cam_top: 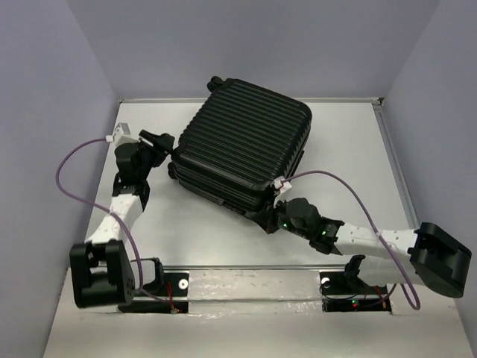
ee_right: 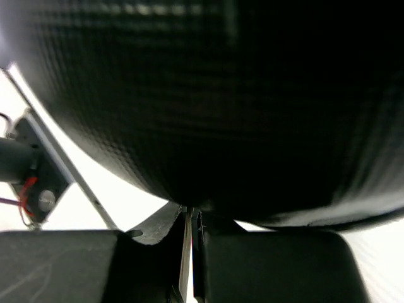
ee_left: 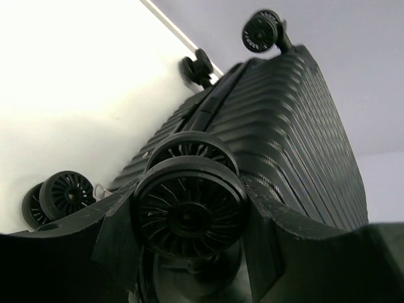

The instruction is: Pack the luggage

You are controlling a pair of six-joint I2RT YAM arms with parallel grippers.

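**Two grippers at the big black case**

The luggage (cam_top: 246, 145) is shut. It lies flat on the white table (cam_top: 350, 156), in the middle and turned a bit. Its bumpy black shell faces up.

The left gripper (cam_top: 160, 143) is at the left corner of the luggage. In the left wrist view, one small black wheel (ee_left: 189, 211) sits right between its fingers (ee_left: 117, 243). The fingers touch the wheel on both sides and pinch it. Three more wheels show further along the case.

The right gripper (cam_top: 267, 221) is at the near corner of the luggage, low by the table. In the right wrist view, its fingers (ee_right: 271, 265) are pressed almost together. A very thin pale strip sits in the gap. I cannot tell what the strip is. The dark case fills the view just above the fingers.
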